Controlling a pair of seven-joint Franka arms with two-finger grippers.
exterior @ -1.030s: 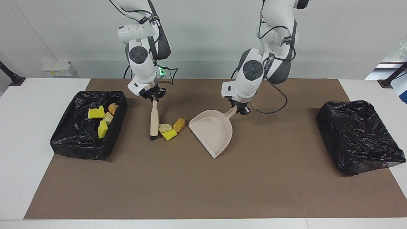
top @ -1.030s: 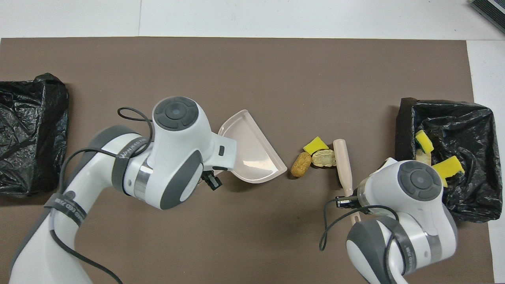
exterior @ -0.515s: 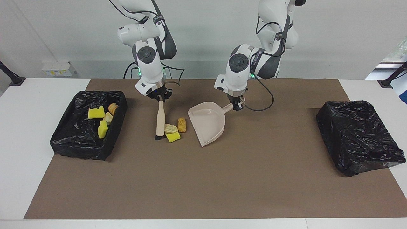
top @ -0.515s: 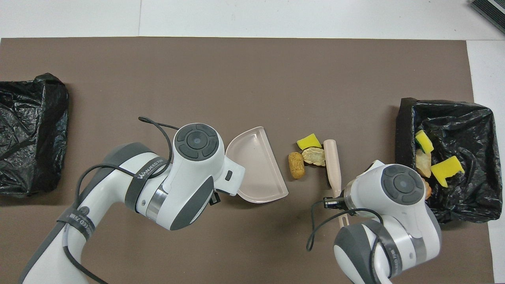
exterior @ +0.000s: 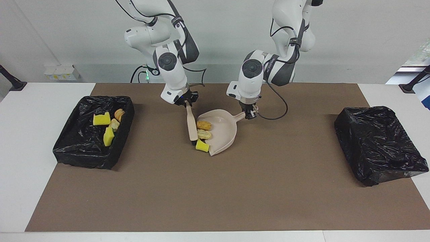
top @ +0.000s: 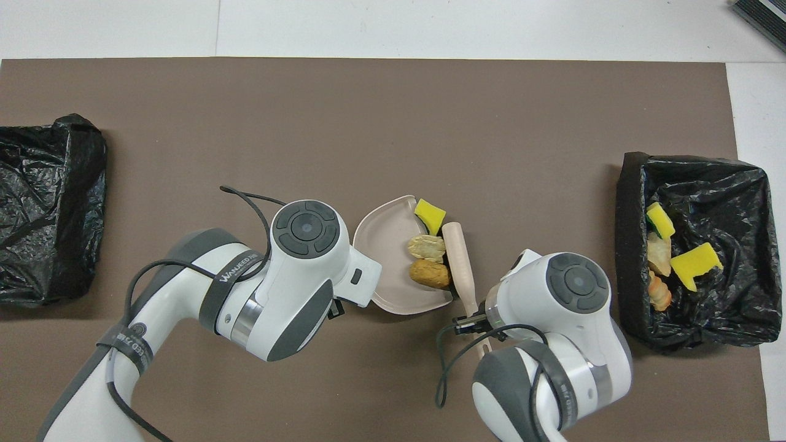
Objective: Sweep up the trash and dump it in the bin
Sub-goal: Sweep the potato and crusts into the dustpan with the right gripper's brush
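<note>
My right gripper (exterior: 186,102) is shut on the beige brush (exterior: 192,126), whose head presses against the mouth of the beige dustpan (exterior: 223,134). My left gripper (exterior: 250,115) is shut on the dustpan's handle and holds the pan flat on the mat. A golden-brown bread piece (exterior: 204,125) and a tan piece (exterior: 204,134) lie just inside the pan. A yellow sponge bit (exterior: 202,146) sits at the pan's lip. In the overhead view the brush (top: 460,264), pan (top: 384,245) and sponge bit (top: 430,215) show; my right gripper shows too, but the left is mostly hidden under its wrist.
A black-lined bin (exterior: 87,158) at the right arm's end of the table holds several scraps, among them yellow sponges (exterior: 101,119) and bread pieces (exterior: 119,114). It shows in the overhead view too (top: 724,313). A second black-bagged bin (exterior: 379,144) stands at the left arm's end.
The brush has swept the three scraps toward the left arm's end, up to and into the dustpan. The dustpan has turned and shifted a little to meet them.
</note>
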